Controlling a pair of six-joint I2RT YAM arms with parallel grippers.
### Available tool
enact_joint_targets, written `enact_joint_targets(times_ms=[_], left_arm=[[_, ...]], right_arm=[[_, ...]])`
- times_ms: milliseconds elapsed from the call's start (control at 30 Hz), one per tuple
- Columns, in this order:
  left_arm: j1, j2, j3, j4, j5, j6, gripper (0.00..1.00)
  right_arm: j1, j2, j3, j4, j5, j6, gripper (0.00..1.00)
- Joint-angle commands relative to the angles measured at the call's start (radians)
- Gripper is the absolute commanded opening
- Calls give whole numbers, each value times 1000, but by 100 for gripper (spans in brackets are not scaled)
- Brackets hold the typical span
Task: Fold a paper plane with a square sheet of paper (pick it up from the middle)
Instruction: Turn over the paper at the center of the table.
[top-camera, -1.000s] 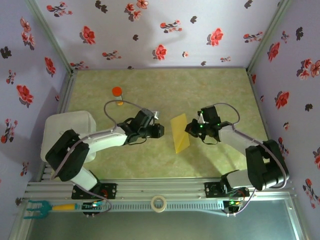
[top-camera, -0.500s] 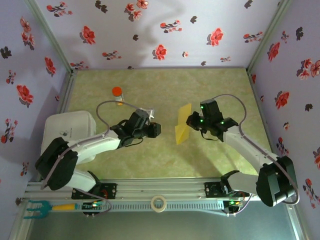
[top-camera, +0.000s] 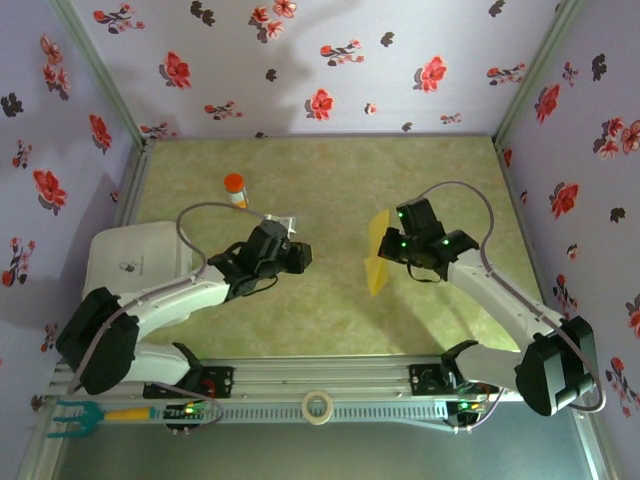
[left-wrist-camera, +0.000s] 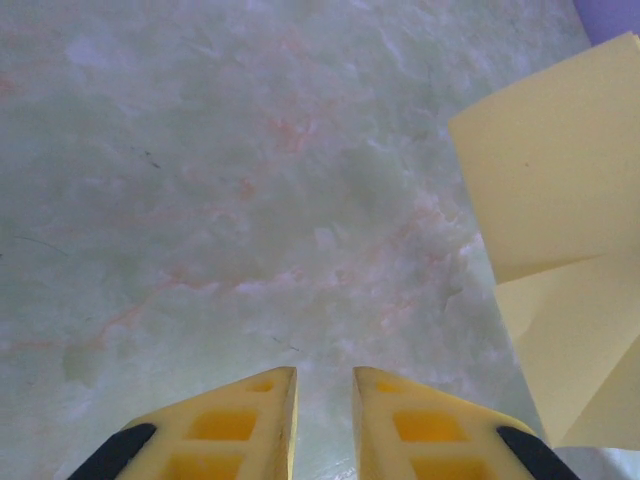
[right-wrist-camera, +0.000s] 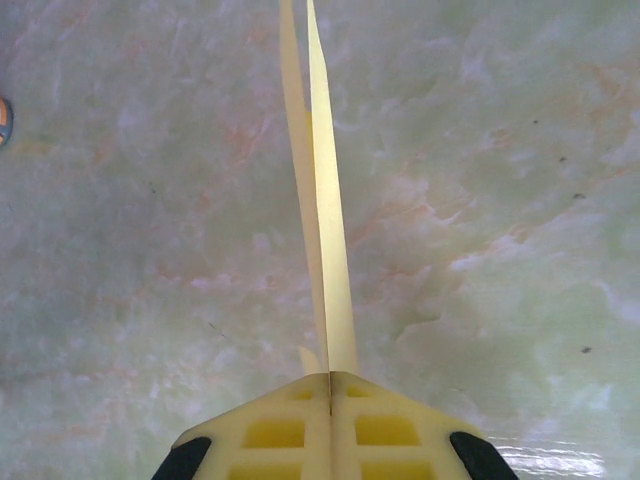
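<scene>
While the right jaws pinch shut on the thin yellow folded sheet of paper (right-wrist-camera: 330, 250), it stands on edge, long axis running straight ahead of them over the green marbled bench (right-wrist-camera: 500, 200); the left jaws, narrowly parted and empty, face it, ahead-right, apart.

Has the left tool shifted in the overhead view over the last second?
Yes. The left tool has drawn back leftward, ending closer to the orange-capped bottle and farther from the square sheet of paper gripped by the right tool.
</scene>
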Motion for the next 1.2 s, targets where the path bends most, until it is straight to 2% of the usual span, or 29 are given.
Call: enact_joint_targets(times_ms=[0, 200, 400, 533, 633, 733, 833, 1000, 1067, 1167], left_arm=[[13, -49, -27, -20, -76, -20, 23], [28, -104, -72, -23, -112, -54, 24], [46, -144, -100, -49, -142, -73, 26], [53, -182, -120, -70, -178, -85, 26], [56, -224, -139, -82, -221, -102, 26], [57, -285, -157, -125, -289, -124, 25], [59, -349, -187, -155, -344, -154, 26], [62, -409, -212, -180, -365, -173, 28], [62, -409, -201, -204, -363, -173, 29], [62, -395, -187, -209, -336, -162, 31]], right_arm=[[33, -8, 61, -136, 128, -93, 0], [101, 50, 161, -246, 299, -166, 0], [199, 167, 242, -340, 573, -173, 0], [257, 257, 266, -344, 675, -173, 0], [290, 330, 265, -317, 699, -157, 0], [327, 410, 279, -291, 680, -145, 0], [364, 484, 285, -200, 553, -172, 0], [406, 600, 340, -118, 349, -167, 5], [407, 616, 355, -88, 258, -158, 10], [391, 583, 341, -13, 132, -150, 25]])
